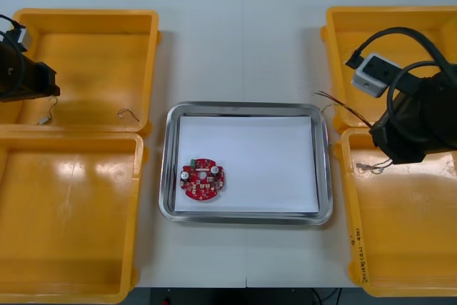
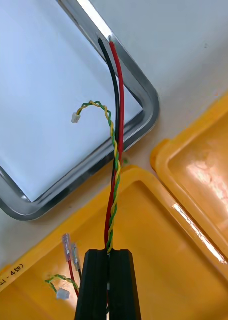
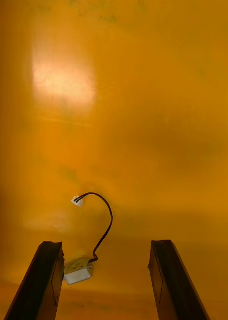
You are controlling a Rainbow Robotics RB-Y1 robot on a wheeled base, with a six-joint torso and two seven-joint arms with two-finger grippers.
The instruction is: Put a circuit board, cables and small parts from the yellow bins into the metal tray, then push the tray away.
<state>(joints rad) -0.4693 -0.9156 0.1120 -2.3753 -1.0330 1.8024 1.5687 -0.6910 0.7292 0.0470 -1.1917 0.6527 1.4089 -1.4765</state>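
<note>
My right gripper [image 2: 109,254] is shut on a bundle of cables [image 2: 117,125]: a red one, a black one and a twisted yellow-and-green one with a white plug. The bundle reaches out over the far right corner of the metal tray [image 2: 146,92]. From the front, the right gripper [image 1: 382,133] hovers between the two right bins, with the cables [image 1: 343,107] pointing at the tray [image 1: 243,106]. A round red circuit board [image 1: 204,180] lies on the tray's white inside. My left gripper [image 3: 104,244] is open above a short black cable [image 3: 101,225] on the floor of the far left bin [image 1: 86,55].
Another small cable [image 1: 128,113] lies in the far left bin. More cables [image 2: 66,272] lie in the near right bin [image 1: 407,248], close under my right fingers. The near left bin [image 1: 68,212] and the far right bin [image 1: 343,33] flank the tray.
</note>
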